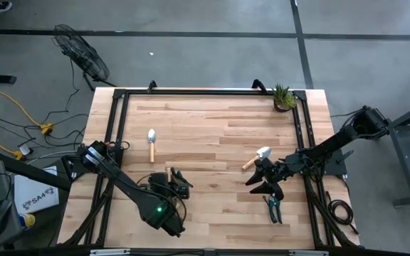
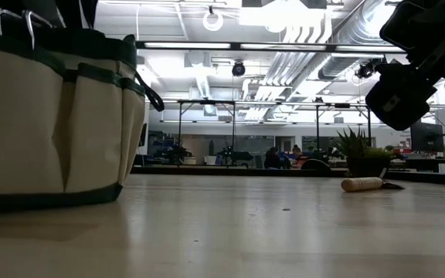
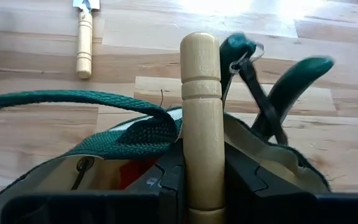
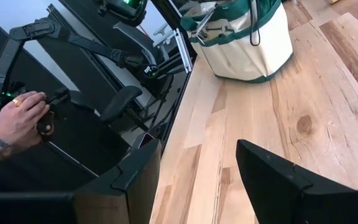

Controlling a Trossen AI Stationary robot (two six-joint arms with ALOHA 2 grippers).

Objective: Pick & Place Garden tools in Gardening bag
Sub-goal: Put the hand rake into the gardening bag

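The gardening bag (image 2: 49, 116), beige canvas with green trim, stands near the table's front, left of centre. My left gripper (image 3: 201, 165) hovers over its open top, shut on a wooden-handled tool (image 3: 201, 118) whose head is hidden. Green pruner handles (image 3: 291, 87) stick up out of the bag, and something red (image 3: 135, 174) shows inside. One trowel (image 1: 151, 142) lies flat at the table's middle left. Another trowel (image 1: 257, 158) lies right of centre, just beyond my open right gripper (image 1: 265, 186). Pruners (image 1: 272, 208) lie in front of that gripper. My left gripper pinches the tool's wooden handle (image 3: 201, 155) between its two fingers. The handle runs along the fingers, and its rounded free end (image 3: 199, 43) sticks out past their tips. The gripper slants down from the near left, holding the tool partly down in the bag's opening.
A small potted plant (image 1: 283, 97) stands at the far right corner. Black frame rails (image 1: 116, 128) run along the table's left, right and far edges. A person's hand (image 4: 14, 121) grips a dark handle beyond the table's edge. Bare wood lies in the middle.
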